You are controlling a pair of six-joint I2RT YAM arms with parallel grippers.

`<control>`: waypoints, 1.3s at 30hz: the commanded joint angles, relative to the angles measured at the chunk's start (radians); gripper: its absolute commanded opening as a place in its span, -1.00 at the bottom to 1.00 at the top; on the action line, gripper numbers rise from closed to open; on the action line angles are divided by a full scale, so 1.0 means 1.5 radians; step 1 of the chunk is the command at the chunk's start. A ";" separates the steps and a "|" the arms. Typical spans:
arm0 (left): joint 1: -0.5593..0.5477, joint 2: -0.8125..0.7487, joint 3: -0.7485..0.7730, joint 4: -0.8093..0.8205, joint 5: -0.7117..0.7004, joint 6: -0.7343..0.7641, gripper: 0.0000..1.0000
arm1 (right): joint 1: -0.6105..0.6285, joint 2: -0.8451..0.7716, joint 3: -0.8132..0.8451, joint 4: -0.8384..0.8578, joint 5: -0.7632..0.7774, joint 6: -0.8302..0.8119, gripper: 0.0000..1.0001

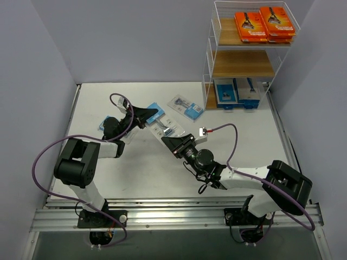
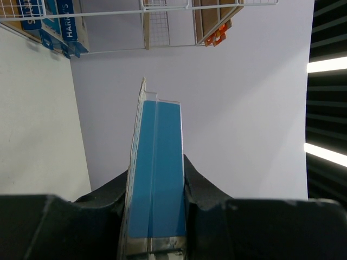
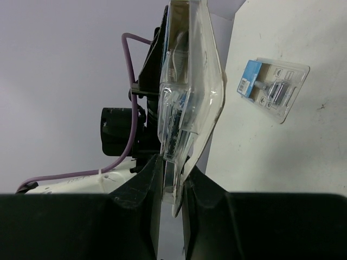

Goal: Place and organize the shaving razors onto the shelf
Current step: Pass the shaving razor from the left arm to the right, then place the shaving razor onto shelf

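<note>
My left gripper [image 1: 145,115] is shut on a blister pack with a blue card [image 1: 155,111] and holds it on edge above the table; in the left wrist view the gripper [image 2: 156,169] clamps the blue card [image 2: 156,146]. My right gripper [image 1: 174,142] is shut on the clear end of the same blister pack [image 1: 167,130]; it also shows in the right wrist view [image 3: 187,81], with the gripper [image 3: 173,162] at its lower end. The shelf [image 1: 209,54] stands at the far right. Orange boxes [image 1: 264,24] lie on its top tier and blue-and-grey boxes [image 1: 236,92] on its bottom tier.
One more blister pack [image 1: 186,106] lies flat on the table between the grippers and the shelf. A blue item [image 1: 102,126] lies partly hidden behind the left arm. The shelf's middle tier [image 1: 241,63] is bare wood.
</note>
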 commanded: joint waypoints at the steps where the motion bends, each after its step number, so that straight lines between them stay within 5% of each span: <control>1: 0.004 0.009 0.028 0.137 -0.004 0.035 -0.60 | -0.002 -0.036 -0.002 0.045 0.003 0.009 -1.00; 5: 0.005 0.000 0.039 0.108 0.011 0.060 -0.08 | -0.014 -0.051 -0.013 0.041 0.009 0.023 -1.00; 13: 0.006 -0.037 0.062 -0.028 0.043 0.135 0.34 | -0.029 -0.102 -0.056 0.017 0.031 0.045 -1.00; 17: 0.012 -0.088 0.080 -0.156 0.060 0.231 0.82 | -0.035 -0.130 -0.069 0.004 0.035 0.043 -1.00; 21: 0.017 -0.152 0.143 -0.508 0.057 0.410 0.89 | -0.046 -0.172 -0.078 -0.042 0.048 0.034 -1.00; 27: 0.029 -0.227 0.256 -0.873 -0.050 0.636 0.94 | -0.112 -0.272 -0.110 -0.128 0.037 0.025 -1.00; 39: -0.025 -0.299 0.283 -1.043 -0.191 0.845 0.94 | -0.307 -0.515 -0.054 -0.461 0.033 -0.056 -1.00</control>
